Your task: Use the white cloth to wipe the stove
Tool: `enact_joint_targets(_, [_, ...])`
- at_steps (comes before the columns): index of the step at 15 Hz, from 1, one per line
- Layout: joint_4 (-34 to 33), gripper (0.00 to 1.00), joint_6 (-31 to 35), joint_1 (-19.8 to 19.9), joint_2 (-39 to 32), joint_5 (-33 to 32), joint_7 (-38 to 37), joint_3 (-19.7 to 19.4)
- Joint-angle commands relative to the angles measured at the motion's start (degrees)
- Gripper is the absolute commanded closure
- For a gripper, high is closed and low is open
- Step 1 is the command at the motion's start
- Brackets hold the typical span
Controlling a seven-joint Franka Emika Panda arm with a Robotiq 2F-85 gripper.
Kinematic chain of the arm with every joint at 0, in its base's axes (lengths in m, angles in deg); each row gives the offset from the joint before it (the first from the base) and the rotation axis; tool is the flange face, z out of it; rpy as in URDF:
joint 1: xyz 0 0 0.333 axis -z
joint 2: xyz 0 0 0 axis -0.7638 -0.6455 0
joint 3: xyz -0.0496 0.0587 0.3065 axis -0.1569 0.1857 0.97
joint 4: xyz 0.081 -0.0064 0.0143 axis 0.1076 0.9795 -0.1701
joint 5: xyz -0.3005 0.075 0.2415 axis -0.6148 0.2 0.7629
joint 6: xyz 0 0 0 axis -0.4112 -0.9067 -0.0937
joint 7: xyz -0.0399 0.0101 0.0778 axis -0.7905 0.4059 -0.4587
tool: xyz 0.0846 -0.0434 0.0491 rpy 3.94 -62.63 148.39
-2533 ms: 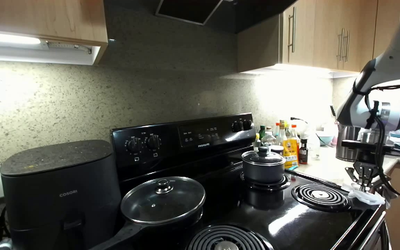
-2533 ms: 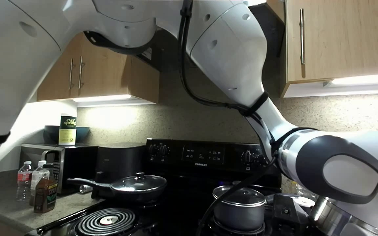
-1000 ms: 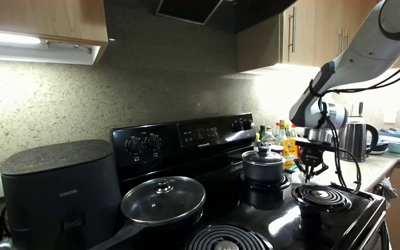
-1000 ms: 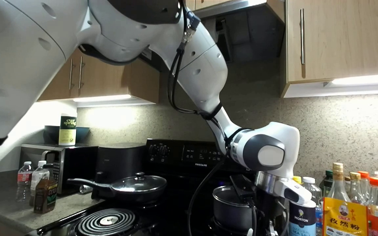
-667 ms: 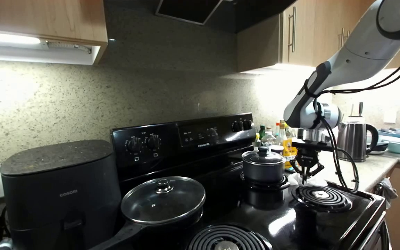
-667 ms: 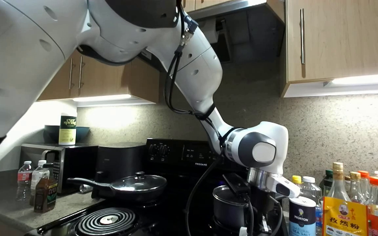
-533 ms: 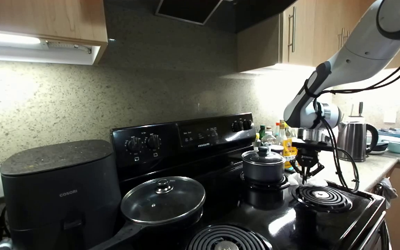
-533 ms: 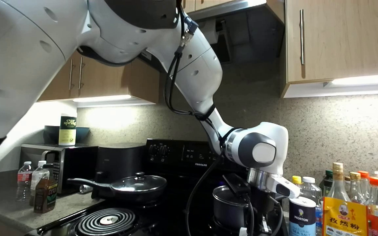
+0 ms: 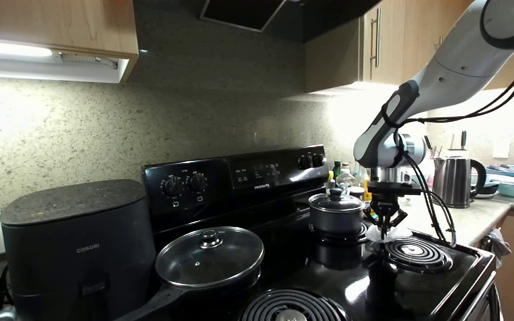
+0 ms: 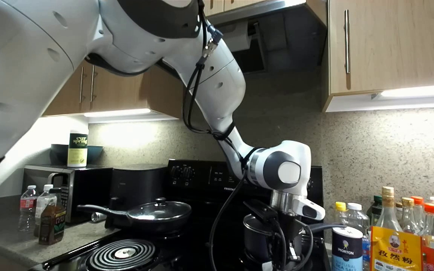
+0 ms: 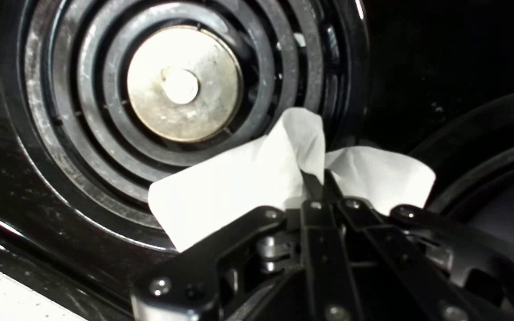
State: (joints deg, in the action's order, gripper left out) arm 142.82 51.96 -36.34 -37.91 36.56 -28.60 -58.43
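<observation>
1. The gripper [image 11: 322, 185] pointed straight down over the right side of the stove [image 9: 328, 285], as I faced the knobs [image 9: 197, 182].
2. Its jaws stood together, with a fold of the white cloth [image 11: 239, 191] pinched between the fingers [image 11: 313, 189].
3. The cloth hung low between the front right burner [image 9: 417, 252] and the back right burner [image 9: 339, 239], nearer the stove's right edge than its left.
4. Its broader flap spread toward that right edge, over the outer rings of the front right burner; whether it pressed on them I couldn't tell. A smaller flap stuck out toward the back right burner.
5. The arm [image 9: 466, 58] slanted down from above.
6. A lidded pot [image 9: 336, 218] sat on the back right burner, near that corner of the stove and close by the gripper.
7. Near the back left corner sat a covered pan [image 10: 160, 224]; the front left burner [image 9: 295, 307] lay toward the front left corner.
8. On the worktop [image 9: 480, 218] past the right edge stood a kettle [image 9: 451, 183]. Bottles [image 10: 388, 210], salt [image 10: 347, 250] and a yellow packet [image 10: 396, 244] crowded near the back right corner.
9. By the back left corner stood an air fryer [image 9: 78, 240], a microwave [image 10: 89, 192] beyond it.
</observation>
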Motion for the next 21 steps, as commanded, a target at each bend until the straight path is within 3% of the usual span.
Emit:
enact_joint_targets(1, [3.67, 1.0, 2.01, -2.96, 1.05, -2.92, 0.52, 1.11])
enact_joint_targets(8, [6.4, 1.0, 2.61, -5.81, 3.24, -6.09, 0.84, 1.34])
enact_joint_targets(14, [8.84, 1.0, -7.06, -5.44, 7.52, -5.02, 4.65, 3.27])
enact_joint_targets(15, [5.88, 1.0, -4.61, -5.83, 3.98, -5.06, 2.14, 3.06])
enact_joint_targets(21, [5.64, 1.0, -5.12, -5.8, 3.93, -5.05, 2.21, 3.12])
